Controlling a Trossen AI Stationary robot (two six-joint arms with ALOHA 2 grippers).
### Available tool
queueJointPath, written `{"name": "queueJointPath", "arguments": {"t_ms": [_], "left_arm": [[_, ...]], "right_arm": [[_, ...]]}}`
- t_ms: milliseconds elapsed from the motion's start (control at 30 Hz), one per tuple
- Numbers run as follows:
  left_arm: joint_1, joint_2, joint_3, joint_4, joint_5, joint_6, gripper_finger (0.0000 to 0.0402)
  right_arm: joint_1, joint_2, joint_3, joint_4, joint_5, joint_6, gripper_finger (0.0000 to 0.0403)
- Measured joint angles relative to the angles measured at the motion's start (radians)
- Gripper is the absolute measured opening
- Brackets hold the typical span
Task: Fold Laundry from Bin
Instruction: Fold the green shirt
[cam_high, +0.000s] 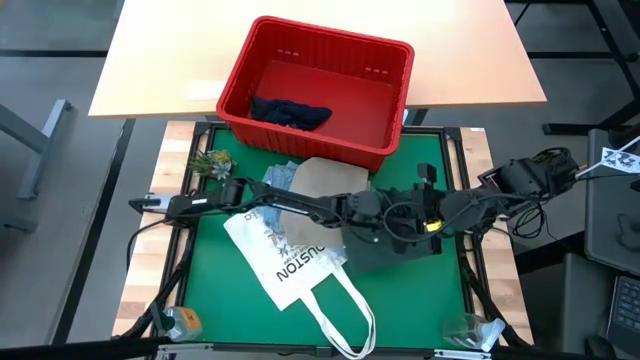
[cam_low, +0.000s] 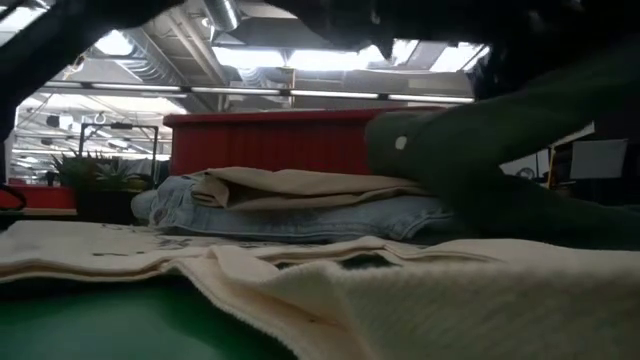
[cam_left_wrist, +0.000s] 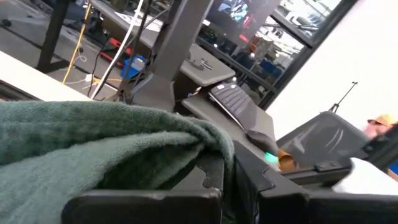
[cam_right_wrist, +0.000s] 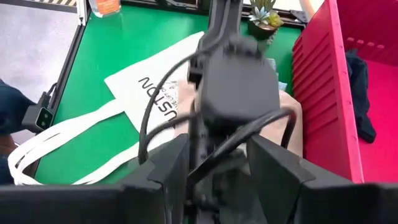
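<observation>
Task looks partway done; the bin sits at the far edge of the worktop with only the dark navy shorts left inside, crumpled on its floor; a beige cloth lies folded on top of the light blue jeans just in front of the bin, low view shows the two stacked flat; the white tote bag is spread on the green mat beside them, not laundry.

Dark olive shirt is the piece in hand, bunched mid-worktop under both arms, not yet folded; the shorts remain after it, my read.

Left claw reaches across from the left, pinched tight on the olive shirt, cloth draped over its fingers in the left wrist view; right claw comes in from the right, just beside the left one, jaws parted fairly wide over the left arm's wrist; whether it touches cloth I cannot tell.
</observation>
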Motion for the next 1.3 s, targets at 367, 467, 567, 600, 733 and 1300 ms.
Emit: {"name": "queueJointPath", "arguments": {"t_ms": [367, 467, 567, 600, 733, 1300], "left_arm": [[0.048, 0.221, 0.181, -0.001, -0.036, 0.044, 0.0006], [0.048, 0.255, 0.196, 0.005, -0.046, 0.045, 0.0007], [0.048, 0.271, 0.197, 0.003, -0.105, 0.056, 0.0008], [0.05, 0.273, 0.196, 0.001, -0.132, 0.066, 0.0008], [0.051, 0.272, 0.196, 0.007, -0.174, 0.109, 0.0009], [0.063, 0.264, 0.197, 0.008, -0.057, 0.134, 0.0127]], "right_arm": [[0.0, 0.0, 0.001, 0.013, -0.001, 0.0, 0.0163], [0.0, 0.0, 0.001, 0.013, -0.001, 0.0, 0.0163], [0.0, 0.0, 0.001, 0.012, -0.001, 0.0, 0.0163], [0.0, 0.0, 0.001, 0.012, -0.001, 0.0, 0.0163], [0.0, 0.0, 0.001, 0.011, -0.001, 0.0, 0.0163], [0.0, 0.0, 0.001, 0.009, -0.001, 0.0, 0.0163]]}}
